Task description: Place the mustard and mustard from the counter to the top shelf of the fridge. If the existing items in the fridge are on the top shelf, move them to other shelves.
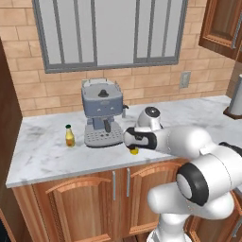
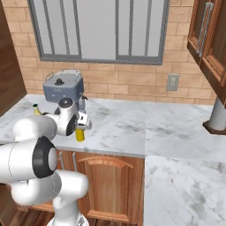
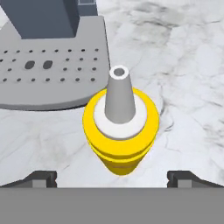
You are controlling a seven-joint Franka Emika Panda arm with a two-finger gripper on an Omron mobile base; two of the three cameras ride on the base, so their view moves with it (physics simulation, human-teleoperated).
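Observation:
The taller all-yellow mustard (image 3: 120, 135) with its pale nozzle stands upright on the marbled counter (image 1: 42, 156), just right of the coffee machine's drip tray. My gripper (image 3: 113, 178) is open and tilted, reaching toward it from its near side, one fingertip (image 3: 41, 178) on each side and clear of the bottle. From the base, the gripper (image 1: 133, 145) covers all but the bottle's bottom (image 1: 134, 151); from the other side the bottle (image 2: 80, 135) shows below the gripper (image 2: 80, 128). The shorter amber mustard (image 1: 70, 136) with a dark cap stands left of the machine, partly behind my arm (image 2: 36, 110).
A grey-blue coffee machine (image 1: 101, 113) sits against the brick wall right behind the yellow bottle. A grey cylinder on a dark base (image 1: 235, 100) stands at the counter's far right. Wooden wall cabinets (image 2: 209, 35) hang upper right; a dark wood panel (image 1: 7, 108) bounds the left.

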